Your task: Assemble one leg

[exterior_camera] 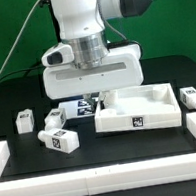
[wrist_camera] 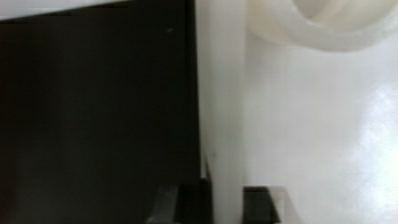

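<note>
Showing an early stage: no leg is seated yet, so pick-up, carry and fitting are all remaining. One leg (exterior_camera: 60, 142) is lying on the black table (exterior_camera: 143, 145) w/ two others, leg (exterior_camera: 26, 119) and leg (exterior_camera: 54, 119), toward the exterior view's left; a fourth leg (exterior_camera: 192, 98) is sitting just beside the panel (exterior_camera: 161, 115) on its right. The gripper (exterior_camera: 97, 92) is hanging low at the panel's left wall; in wrist view the fingertips (wrist_camera: 263, 203) are straddling that wall w/ a narrow gap, clamped on it. Parts are reading as matte, hard white plastic: chunky pegs w/ b/w tags, panel flat, square, rimmed

four legs (exterior_camera: 26, 119) (exterior_camera: 55, 119) (exterior_camera: 62, 141) (exterior_camera: 192, 98), one rimmed panel (exterior_camera: 139, 119), one marker board (exterior_camera: 83, 105)
</note>
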{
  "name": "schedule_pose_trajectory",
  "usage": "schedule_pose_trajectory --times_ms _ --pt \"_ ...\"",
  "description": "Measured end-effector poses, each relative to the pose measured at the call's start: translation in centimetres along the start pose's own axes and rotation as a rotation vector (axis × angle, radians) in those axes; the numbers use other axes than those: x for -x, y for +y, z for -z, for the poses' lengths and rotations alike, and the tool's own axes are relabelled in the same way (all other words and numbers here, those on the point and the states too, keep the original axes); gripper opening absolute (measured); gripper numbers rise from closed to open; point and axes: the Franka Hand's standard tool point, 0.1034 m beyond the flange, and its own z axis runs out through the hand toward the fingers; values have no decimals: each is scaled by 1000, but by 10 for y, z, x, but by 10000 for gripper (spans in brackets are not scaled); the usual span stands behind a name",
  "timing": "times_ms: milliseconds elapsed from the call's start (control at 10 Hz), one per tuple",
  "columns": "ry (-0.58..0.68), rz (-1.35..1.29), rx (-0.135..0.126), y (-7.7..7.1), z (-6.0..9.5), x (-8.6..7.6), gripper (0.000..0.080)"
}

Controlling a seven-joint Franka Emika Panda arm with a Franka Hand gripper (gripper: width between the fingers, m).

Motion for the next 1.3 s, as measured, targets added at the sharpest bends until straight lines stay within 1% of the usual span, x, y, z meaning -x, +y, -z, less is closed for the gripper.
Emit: schedule_pose_trajectory --times_ms 200,300,400,600,700,800,1300 --pt "-2 -1 1 1 -1 0 55" --pt "-8 28 -2 7 -4 -10 55" --pt "-7 32 -5 8 -7 -32 55" --pt "0 66 -13 -5 -10 -74 55" --pt "0 89 -19 -8 -13 -91 55" --pt "10 101 -19 -10 -15 -100 55" --pt "10 99 -18 -9 -15 -99 55"
